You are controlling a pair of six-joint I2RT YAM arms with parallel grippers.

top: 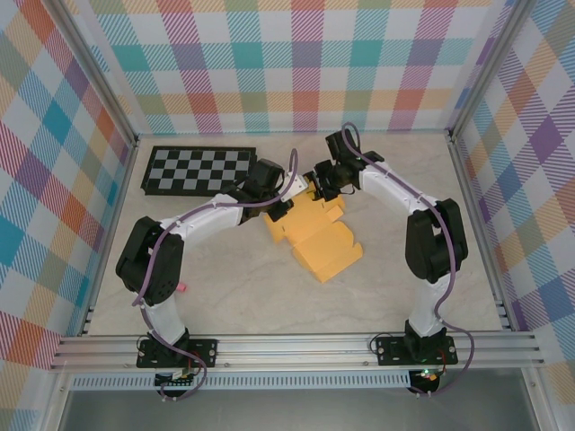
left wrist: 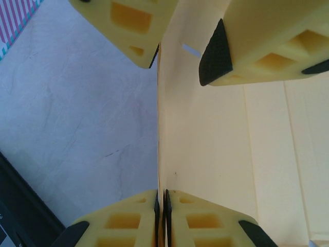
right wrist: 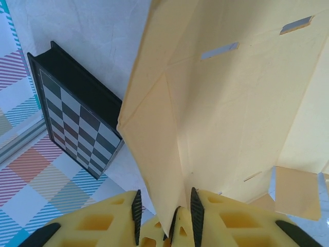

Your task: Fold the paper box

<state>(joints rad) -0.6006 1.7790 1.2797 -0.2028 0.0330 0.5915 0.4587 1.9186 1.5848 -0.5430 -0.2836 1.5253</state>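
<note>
Two robot arms meet over the paper box [top: 316, 235], a yellow-orange creased cut-out lying mid-table to the right of the black-and-white checkerboard panel [top: 198, 171] and nearer the front, with its far end lifted between them. The left gripper [left wrist: 162, 206] is nearly closed, its pads pinching the thin upright edge of a raised flap. The right gripper [right wrist: 165, 218] stands part-way open astride the lifted card, one pad against it and the other a little clear, so whether it has a real hold cannot be told. The step in hand appears to be standing a side panel up along its crease. Doing it well likely means using the left pinch as the anchor while the right closes squarely on the flap near the fold line. The panel should then turn about the crease rather than be dragged, since the thin card could buckle or skid across the smooth table [top: 225, 296]. The slots [right wrist: 220, 50] cut in the sheet suggest tabs must line up, so a straight, full fold matters. Most of the cut-out lies flat, and the folding looks early.
</note>
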